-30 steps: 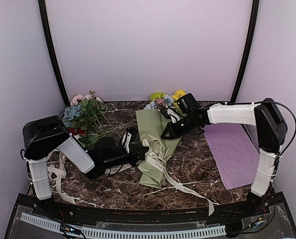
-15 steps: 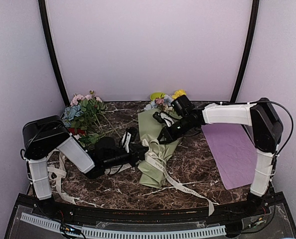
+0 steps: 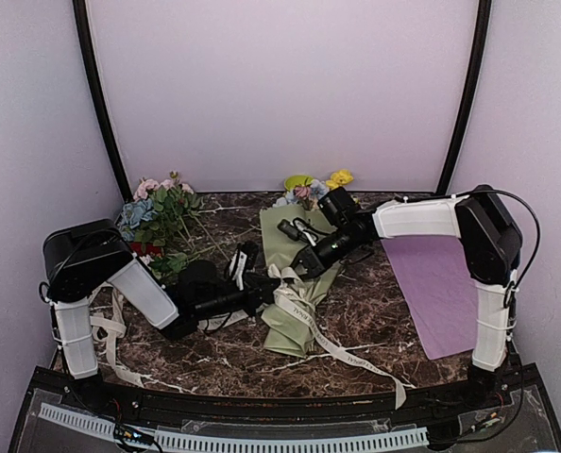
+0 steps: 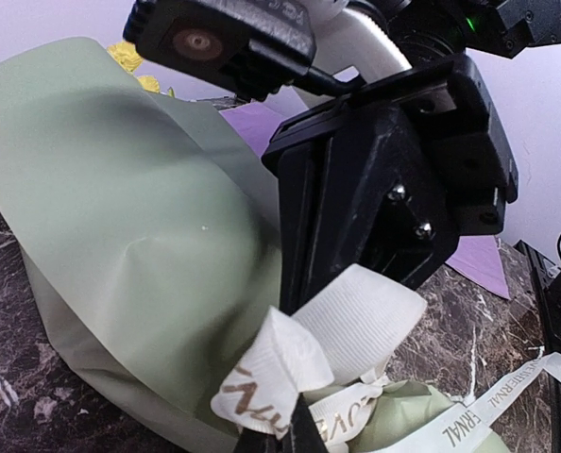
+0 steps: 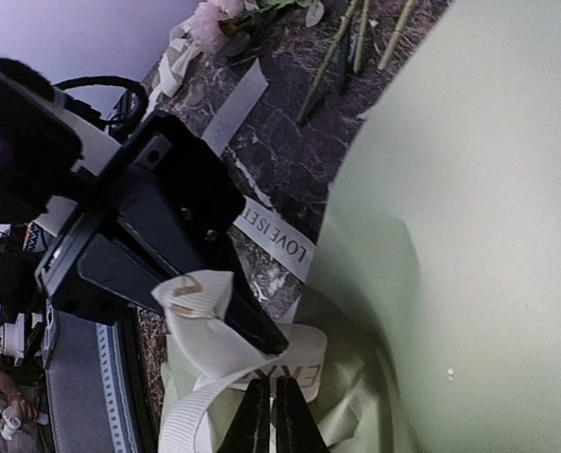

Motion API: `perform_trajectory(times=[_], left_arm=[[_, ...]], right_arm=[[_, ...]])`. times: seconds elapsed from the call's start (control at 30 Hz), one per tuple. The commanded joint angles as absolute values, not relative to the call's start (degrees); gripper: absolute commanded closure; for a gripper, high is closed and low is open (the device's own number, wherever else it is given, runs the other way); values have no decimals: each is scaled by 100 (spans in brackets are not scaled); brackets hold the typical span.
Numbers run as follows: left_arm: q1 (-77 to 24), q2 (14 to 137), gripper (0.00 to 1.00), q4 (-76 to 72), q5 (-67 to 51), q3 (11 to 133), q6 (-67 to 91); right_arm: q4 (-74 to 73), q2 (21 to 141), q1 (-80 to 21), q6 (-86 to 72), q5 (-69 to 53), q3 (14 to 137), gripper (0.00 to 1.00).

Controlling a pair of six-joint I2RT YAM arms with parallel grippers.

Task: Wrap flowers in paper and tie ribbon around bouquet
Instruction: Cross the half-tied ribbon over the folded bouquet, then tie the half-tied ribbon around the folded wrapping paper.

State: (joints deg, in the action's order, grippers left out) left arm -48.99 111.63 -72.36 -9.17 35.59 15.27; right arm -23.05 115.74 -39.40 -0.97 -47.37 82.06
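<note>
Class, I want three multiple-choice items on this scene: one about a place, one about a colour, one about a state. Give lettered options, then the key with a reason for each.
1. In the top view, the flat purple paper sheet lies:
A) right of the sage-green paper cone
B) beneath it
C) left of it

2. The long flat ribbon around the cone is:
A) red
B) cream-white with dark lettering
C) blue

3. The sage-green paper is:
A) spread flat
B) crumpled into a ball
C) rolled up, with flower heads at its wide end

Key:
1 A, the sheet lies apart, to the cone's right.
2 B, the pale printed band trails toward the near edge.
3 C, yellow and pink blooms stick out at the far end.
</note>
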Motion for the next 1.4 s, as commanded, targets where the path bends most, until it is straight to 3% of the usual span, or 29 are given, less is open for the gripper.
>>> perform_trajectory(times=[0.0,0.27,0.87,1.13,1.37], left_arm=[[-4836,11162,100,-7444,-953,3508,1573],[-4790,11250,100,-7385,-1043,3606,1555],[-4772,11232,100,-7375,-1173,3642,1548],[-4772,11248,100,-7297,-1178,3677,1525],[-4772,11276,100,-7312,-1206,3685,1556]], right_arm=[[-1902,11633,-3975,-20,-5416,8224,95],[-1954,11541,-4009,181,-5747,7975,96],[-3022,11355,-4033,456,-3696,8211,100],[-3666,11561,-4214,1058,-4458,8339,98],[-3333,11560,-4368,977,-4906,8169,98]])
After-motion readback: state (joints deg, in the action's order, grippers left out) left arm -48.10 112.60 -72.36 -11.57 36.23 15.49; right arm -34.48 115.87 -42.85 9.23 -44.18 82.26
